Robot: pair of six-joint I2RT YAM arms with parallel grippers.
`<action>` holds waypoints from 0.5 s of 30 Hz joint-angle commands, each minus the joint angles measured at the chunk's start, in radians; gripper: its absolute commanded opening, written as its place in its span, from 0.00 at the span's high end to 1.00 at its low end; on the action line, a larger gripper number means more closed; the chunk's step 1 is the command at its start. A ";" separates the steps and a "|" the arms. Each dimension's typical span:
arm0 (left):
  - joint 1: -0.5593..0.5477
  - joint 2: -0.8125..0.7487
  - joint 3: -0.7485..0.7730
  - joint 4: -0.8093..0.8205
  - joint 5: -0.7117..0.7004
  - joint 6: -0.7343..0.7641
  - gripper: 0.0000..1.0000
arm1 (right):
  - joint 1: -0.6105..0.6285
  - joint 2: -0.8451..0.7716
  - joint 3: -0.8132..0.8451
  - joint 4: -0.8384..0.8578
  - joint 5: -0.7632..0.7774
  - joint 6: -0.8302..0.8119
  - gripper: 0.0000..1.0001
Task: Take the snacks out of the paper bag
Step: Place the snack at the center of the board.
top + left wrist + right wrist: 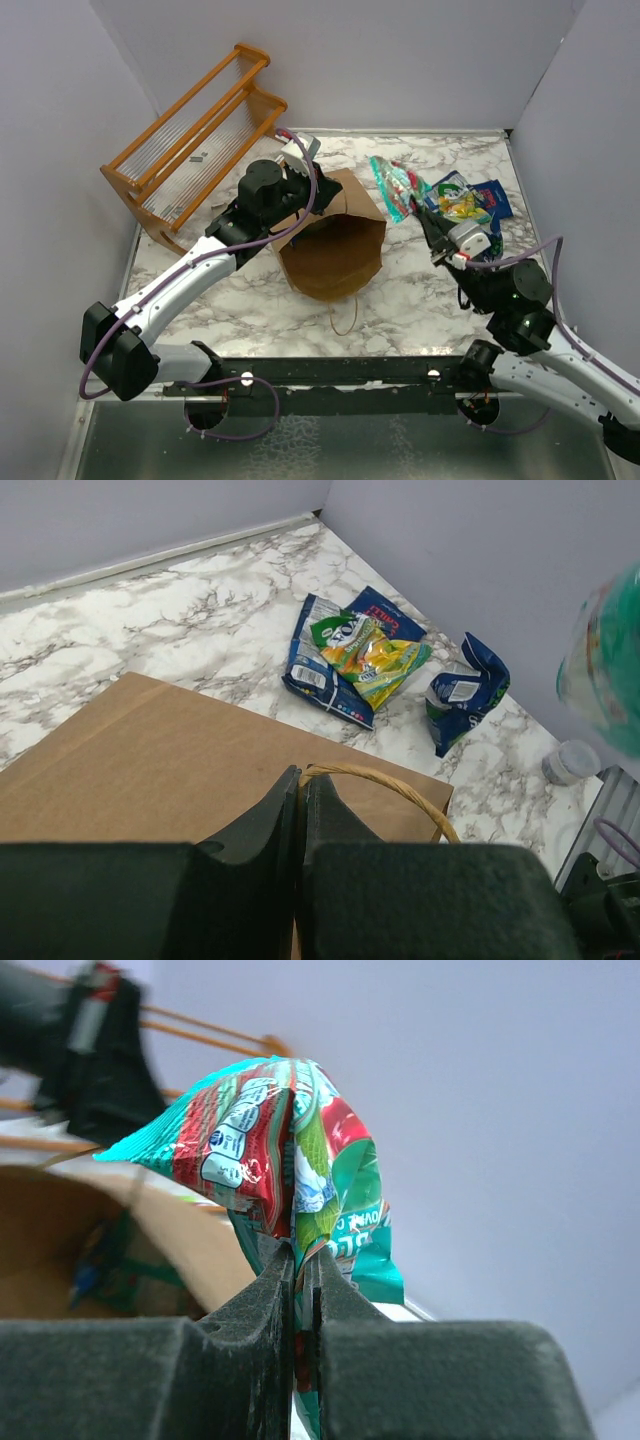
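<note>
The brown paper bag stands mid-table with its mouth facing up toward the camera. My left gripper is shut on its twisted paper handle at the bag's far rim. My right gripper is shut on a teal-green and red snack packet, held in the air right of the bag; the packet fills the right wrist view. A yellow-green packet and dark blue packets lie on the table at the back right, also in the left wrist view. More packets show dimly inside the bag.
An orange wooden rack stands at the back left against the wall. A loose paper handle loop lies in front of the bag. Grey walls enclose the marble table on three sides.
</note>
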 commanded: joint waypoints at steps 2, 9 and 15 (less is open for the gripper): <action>-0.004 -0.001 0.033 -0.002 -0.011 0.010 1.00 | 0.002 0.111 -0.030 0.428 0.438 -0.110 0.98; -0.004 0.002 0.034 -0.003 -0.017 0.013 1.00 | -0.224 0.490 0.105 0.350 0.466 -0.019 0.98; -0.007 0.007 0.035 -0.003 -0.011 0.013 1.00 | -0.432 0.845 0.185 0.479 0.475 -0.014 0.98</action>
